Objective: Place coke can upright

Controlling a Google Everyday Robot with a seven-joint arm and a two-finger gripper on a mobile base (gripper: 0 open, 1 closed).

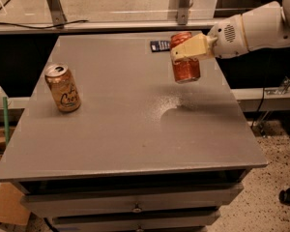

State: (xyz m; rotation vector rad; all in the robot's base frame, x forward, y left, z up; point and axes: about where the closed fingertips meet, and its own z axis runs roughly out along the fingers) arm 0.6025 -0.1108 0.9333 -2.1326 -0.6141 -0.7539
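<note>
The red coke can hangs nearly upright in the air above the right half of the grey table, its shadow on the tabletop below it. My gripper comes in from the right on a white arm and is shut on the coke can around its upper half, with one tan finger across the can's front.
A tan-gold can with dark cursive lettering stands upright at the table's left side. A small dark flat object lies near the far edge behind the coke can. Drawers sit under the tabletop. A cardboard box is on the floor at the left.
</note>
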